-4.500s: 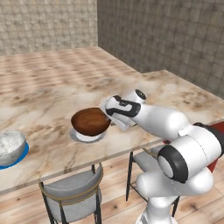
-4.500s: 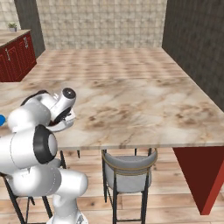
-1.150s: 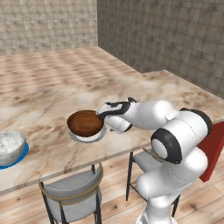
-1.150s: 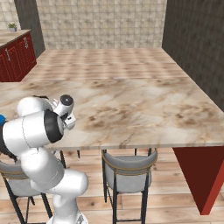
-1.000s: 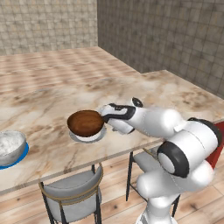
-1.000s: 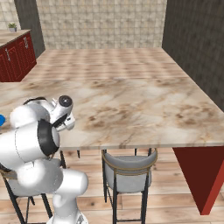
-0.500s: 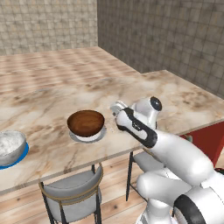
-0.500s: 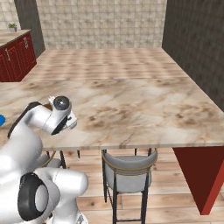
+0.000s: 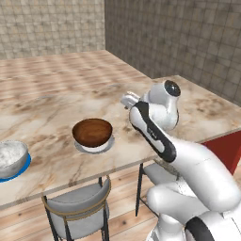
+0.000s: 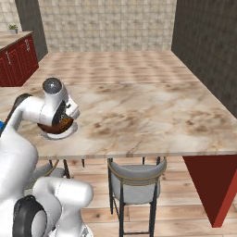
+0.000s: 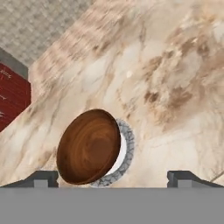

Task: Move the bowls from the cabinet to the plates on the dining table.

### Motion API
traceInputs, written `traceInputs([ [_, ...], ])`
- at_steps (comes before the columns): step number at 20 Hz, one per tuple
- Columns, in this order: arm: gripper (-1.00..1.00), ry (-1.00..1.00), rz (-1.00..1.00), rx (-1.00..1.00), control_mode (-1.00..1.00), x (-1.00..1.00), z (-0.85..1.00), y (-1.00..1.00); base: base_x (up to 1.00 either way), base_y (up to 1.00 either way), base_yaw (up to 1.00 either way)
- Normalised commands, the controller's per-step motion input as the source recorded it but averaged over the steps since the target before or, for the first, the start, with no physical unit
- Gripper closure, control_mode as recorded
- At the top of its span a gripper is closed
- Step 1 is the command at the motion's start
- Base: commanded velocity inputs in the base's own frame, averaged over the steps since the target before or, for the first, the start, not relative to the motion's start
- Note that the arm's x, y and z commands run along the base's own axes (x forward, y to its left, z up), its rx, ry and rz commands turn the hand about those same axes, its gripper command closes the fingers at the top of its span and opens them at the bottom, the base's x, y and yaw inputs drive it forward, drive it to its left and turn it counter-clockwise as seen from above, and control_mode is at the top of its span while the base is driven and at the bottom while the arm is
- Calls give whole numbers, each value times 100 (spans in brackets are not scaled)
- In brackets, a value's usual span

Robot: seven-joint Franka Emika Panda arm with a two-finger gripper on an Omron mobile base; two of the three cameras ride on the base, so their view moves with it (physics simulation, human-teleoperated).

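Note:
The dark brown bowl (image 9: 92,132) sits upright on the pale grey plate (image 9: 109,143) near the front edge of the dining table (image 9: 61,89). My gripper (image 9: 128,100) hovers to the right of this bowl and above it, open and holding nothing. In the hand view the gripper (image 11: 113,177) looks down on the brown bowl (image 11: 89,146) and the grey plate (image 11: 126,144), with both fingertips (image 11: 43,177) set wide apart. The grey-white marbled bowl (image 9: 10,157) rests on the blue plate (image 9: 22,168) at the far left. The cabinet is in view at the far back left.
A grey chair (image 9: 80,212) is tucked under the table below the brown bowl, and another chair (image 10: 136,183) stands further along. A red panel (image 10: 208,185) closes the table's right end. Red counter fronts (image 10: 16,60) stand far back left.
The hand has drawn back from the brown bowl's rim, to the right and upward. The bowl stays on the grey plate. The marbled bowl has not moved.

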Motion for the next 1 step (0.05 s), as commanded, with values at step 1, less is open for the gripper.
traceInputs([
  [1, -100, 1, 9, -25, -100, -13, 100, 0, 0, 0, 0],
])
